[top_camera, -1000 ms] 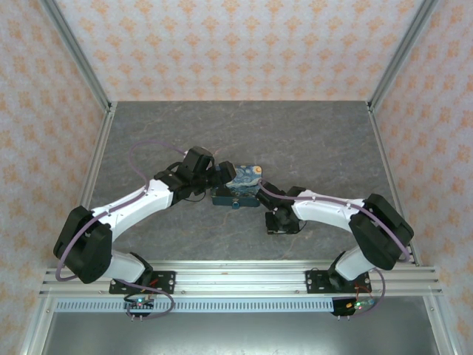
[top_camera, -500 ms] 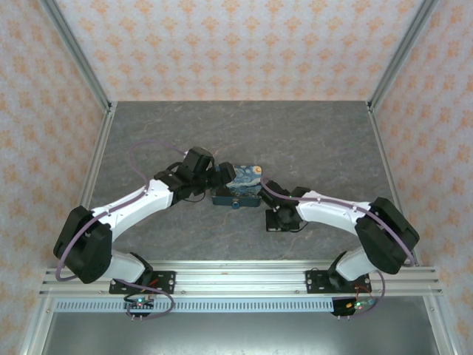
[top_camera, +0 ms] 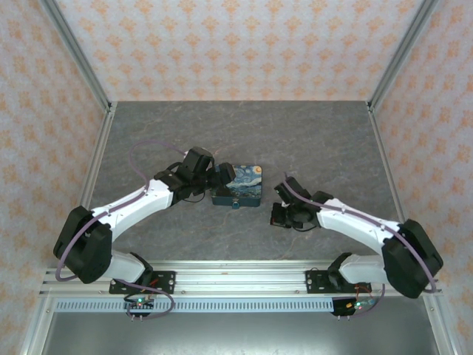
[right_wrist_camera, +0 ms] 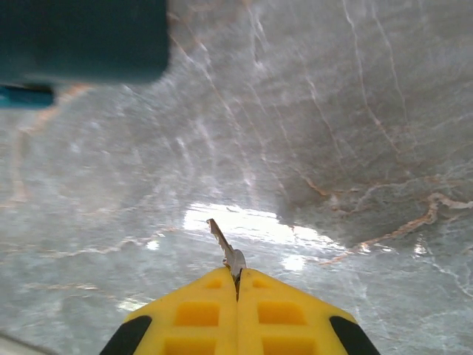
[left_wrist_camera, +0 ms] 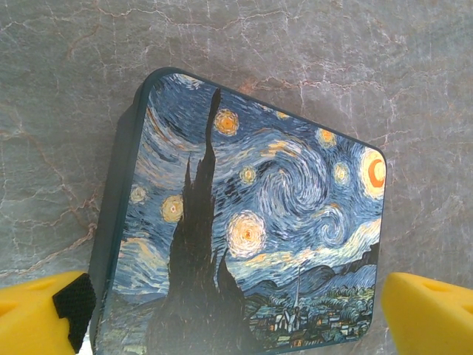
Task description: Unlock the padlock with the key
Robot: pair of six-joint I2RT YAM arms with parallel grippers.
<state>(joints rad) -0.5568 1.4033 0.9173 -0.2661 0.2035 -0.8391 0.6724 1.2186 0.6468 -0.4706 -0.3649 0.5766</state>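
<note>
Your workspace is walled with peach paper printed with small orange motifs, braced by aluminium posts. The table is a grey, marble-veined slab, glossy enough to throw glare. On it sits the rounded-corner box, its lid a swirling blue-and-yellow night sky and its side walls dark teal.

Your left gripper stands spread to its widest, one yellow finger on each side of the box's near end, the black pad at its wall. You cannot tell whether it presses.

Your right gripper is pressed tight together near the box's right front corner, pinching the key, a thin, silvery, toothed blade.

The padlock, a tiny teal-blue piece, sits against the box's front edge.
</note>
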